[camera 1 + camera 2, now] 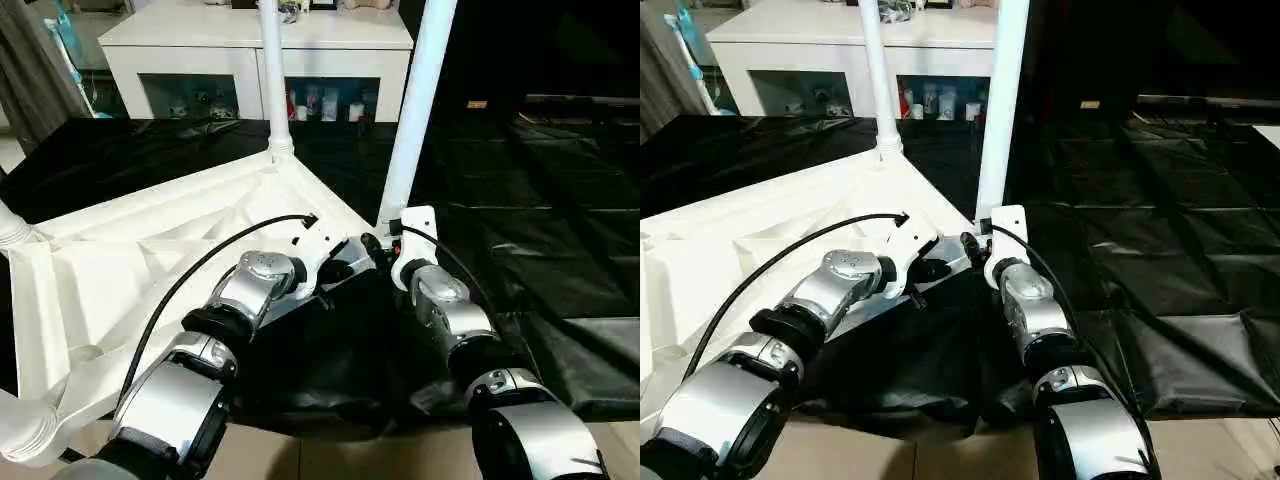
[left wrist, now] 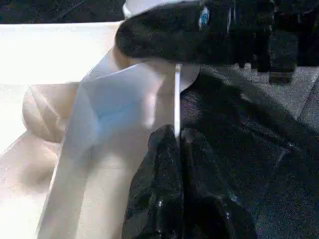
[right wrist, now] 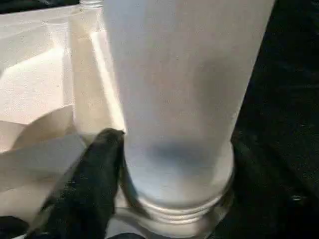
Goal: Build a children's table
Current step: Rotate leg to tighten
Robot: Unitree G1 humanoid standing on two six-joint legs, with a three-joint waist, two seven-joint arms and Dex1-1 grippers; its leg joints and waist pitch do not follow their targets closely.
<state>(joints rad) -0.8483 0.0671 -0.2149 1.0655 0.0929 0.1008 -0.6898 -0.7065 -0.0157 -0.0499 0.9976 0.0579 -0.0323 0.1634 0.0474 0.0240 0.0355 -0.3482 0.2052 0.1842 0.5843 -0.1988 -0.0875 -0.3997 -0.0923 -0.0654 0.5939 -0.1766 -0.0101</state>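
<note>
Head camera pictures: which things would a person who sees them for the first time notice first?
First, the white table top, lying upside down on black sheeting with its ribbed underside showing. Next, two white legs rising from its corners: the near leg just ahead of the right pincer, and the far leg beyond it. Behind stands a white cabinet with glass doors.

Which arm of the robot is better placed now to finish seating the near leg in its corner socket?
Probably the right. The right gripper stands at the base of the near leg, one finger on either side of it at the corner socket. The left gripper is shut at the table top's edge.
</note>
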